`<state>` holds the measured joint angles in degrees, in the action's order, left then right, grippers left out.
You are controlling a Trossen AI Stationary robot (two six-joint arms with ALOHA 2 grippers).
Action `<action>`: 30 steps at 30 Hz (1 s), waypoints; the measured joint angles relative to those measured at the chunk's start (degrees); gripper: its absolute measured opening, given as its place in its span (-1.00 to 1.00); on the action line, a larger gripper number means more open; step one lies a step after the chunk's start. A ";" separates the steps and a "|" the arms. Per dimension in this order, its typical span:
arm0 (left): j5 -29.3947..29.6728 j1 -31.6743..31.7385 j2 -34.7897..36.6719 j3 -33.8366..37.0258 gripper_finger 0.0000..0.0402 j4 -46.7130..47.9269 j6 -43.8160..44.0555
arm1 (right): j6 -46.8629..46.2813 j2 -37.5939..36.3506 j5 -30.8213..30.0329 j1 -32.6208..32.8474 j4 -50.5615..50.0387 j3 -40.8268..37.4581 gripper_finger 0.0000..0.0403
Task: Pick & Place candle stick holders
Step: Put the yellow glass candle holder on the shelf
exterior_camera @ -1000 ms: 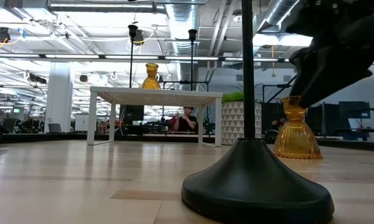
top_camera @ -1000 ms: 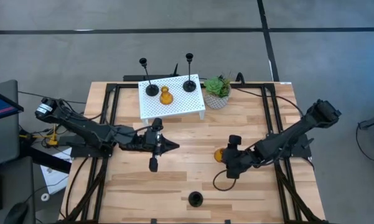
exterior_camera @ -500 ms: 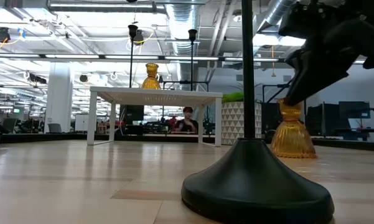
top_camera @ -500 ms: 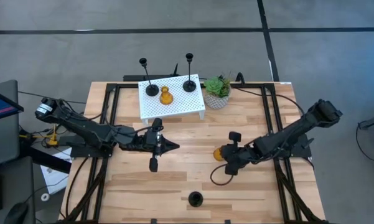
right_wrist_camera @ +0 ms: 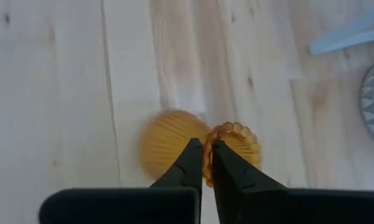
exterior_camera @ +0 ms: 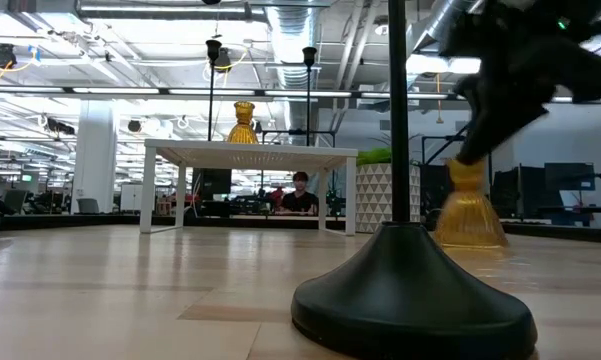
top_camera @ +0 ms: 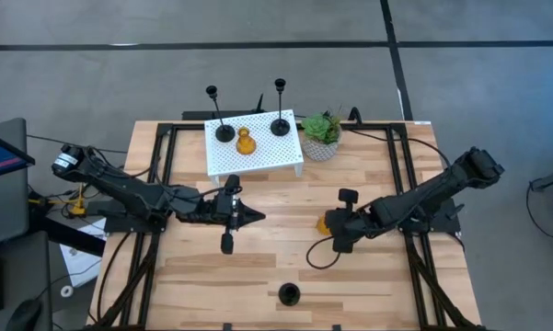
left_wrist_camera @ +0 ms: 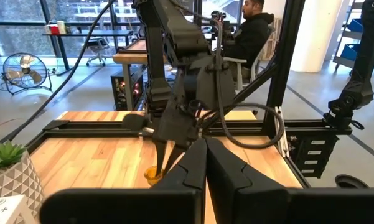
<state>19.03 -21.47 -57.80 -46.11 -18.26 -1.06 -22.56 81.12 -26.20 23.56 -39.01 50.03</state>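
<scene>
An amber candle stick holder (top_camera: 322, 222) is on the table right of centre, with my right gripper (right_wrist_camera: 206, 149) shut on its top. In the low view, the holder (exterior_camera: 467, 205) shows blurred under the dark gripper. On the white perforated stand (top_camera: 258, 158) at the far side stand two black holders (top_camera: 224, 131) (top_camera: 281, 124) and another amber one (top_camera: 245, 142). A third black holder (top_camera: 288, 294) stands on its round base near the table's near edge. My left gripper (top_camera: 258, 217) hovers shut left of centre, holding nothing. My right gripper pinches the rim of the amber holder's top cup (right_wrist_camera: 206, 167) between its two fingers. The fingers come slanting down from the table's right side. The holder sits tilted, with its ribbed base (right_wrist_camera: 165, 146) off to one side of the cup. Whether the base touches the table, I cannot tell.
A small green potted plant (top_camera: 322, 136) stands right of the white stand. Black frame rails (top_camera: 161, 175) run along both sides of the table. Bare wood lies between the two arms. A person sits at a desk beyond the table (exterior_camera: 300, 192).
My right gripper has shut on the top of the amber holder and risen a little, drifting toward the far edge. The holder has shifted slightly with it and now shows blurred in the low view.
</scene>
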 joint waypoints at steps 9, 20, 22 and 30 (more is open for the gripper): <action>0.02 0.00 0.33 0.00 -0.96 0.23 0.12 | 4.39 -0.07 2.99 -1.90 -8.95 11.34 -0.99; 0.29 -1.48 4.81 0.00 -0.96 11.15 7.99 | 19.73 -0.13 0.37 -8.58 -12.10 26.55 -0.99; 0.28 -1.99 5.55 0.00 -0.96 12.48 9.02 | 22.90 -0.15 0.40 -10.84 -11.42 28.70 -0.99; 0.19 -4.30 6.14 0.00 -0.96 14.48 8.96 | 34.52 -0.22 0.42 -20.51 -5.06 32.34 -0.99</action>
<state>19.21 -25.78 -51.66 -46.11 -3.78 7.90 11.96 80.91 -25.77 3.05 -44.07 82.36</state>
